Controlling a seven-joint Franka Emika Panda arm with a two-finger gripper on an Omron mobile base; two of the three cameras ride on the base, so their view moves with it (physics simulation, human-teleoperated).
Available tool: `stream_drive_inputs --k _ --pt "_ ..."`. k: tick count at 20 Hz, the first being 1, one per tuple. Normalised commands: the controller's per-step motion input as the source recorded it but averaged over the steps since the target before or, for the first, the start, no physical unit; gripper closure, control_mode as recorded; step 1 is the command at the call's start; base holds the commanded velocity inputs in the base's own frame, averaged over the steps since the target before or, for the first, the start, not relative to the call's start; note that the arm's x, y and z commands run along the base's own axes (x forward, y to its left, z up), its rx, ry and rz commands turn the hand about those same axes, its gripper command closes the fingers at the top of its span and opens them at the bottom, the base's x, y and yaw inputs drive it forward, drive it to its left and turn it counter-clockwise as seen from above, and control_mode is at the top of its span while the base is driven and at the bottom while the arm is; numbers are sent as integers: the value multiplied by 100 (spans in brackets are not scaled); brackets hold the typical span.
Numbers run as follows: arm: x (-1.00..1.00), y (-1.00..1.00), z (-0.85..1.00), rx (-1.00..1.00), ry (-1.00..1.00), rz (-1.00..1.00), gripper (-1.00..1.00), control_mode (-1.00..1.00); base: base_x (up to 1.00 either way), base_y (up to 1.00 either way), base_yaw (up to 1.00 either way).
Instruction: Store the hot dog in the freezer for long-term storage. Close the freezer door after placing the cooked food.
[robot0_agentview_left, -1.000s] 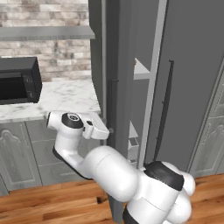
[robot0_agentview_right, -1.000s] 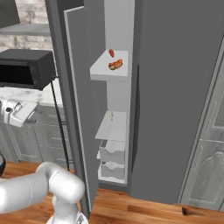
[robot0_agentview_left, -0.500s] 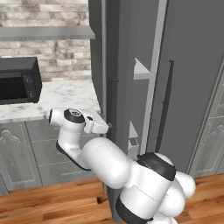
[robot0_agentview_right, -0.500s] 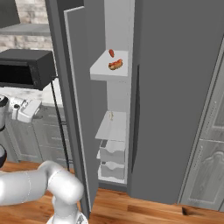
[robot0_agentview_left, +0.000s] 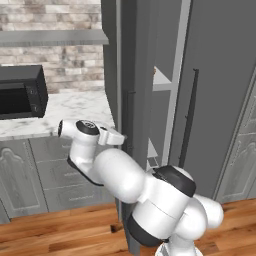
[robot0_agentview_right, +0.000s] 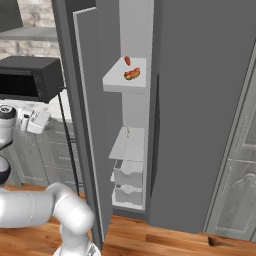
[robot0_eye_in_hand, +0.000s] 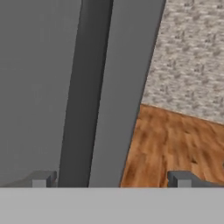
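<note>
Freezer shelf: one hot dog, one bare sausage; tool spread, empty.

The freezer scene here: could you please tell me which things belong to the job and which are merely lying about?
Belonging to the job:
- hot dog on the upper shelf
- freezer
- freezer door, ajar
- gripper, open and empty

Just lying about:
- small bare sausage piece behind the hot dog
- microwave
- marble counter

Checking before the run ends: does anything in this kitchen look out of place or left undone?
Only the freezer door stands out: it hangs open, though the hot dog already lies on the upper shelf beside a bare sausage piece. Nothing is spilled, tipped or damaged.
</note>
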Motion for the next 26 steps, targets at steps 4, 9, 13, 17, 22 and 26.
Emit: stream_drive_inputs --k 4,9,13,17,22,26 --pt "17 0 -12 -1 9 4 -100 -100 0 0 0" --pt "2 -7 -20 -8 12 0 -100 -100 0 0 0" --pt "18 -42 -24 -13 19 -13 -100 -100 0 0 0" --pt "24 -14 -18 -8 5 -5 -100 -100 0 0 0" --pt "19 -14 -4 -1 0 0 -100 -100 0 0 0" --pt "19 -75 0 1 0 7 -100 -100 0 0 0"
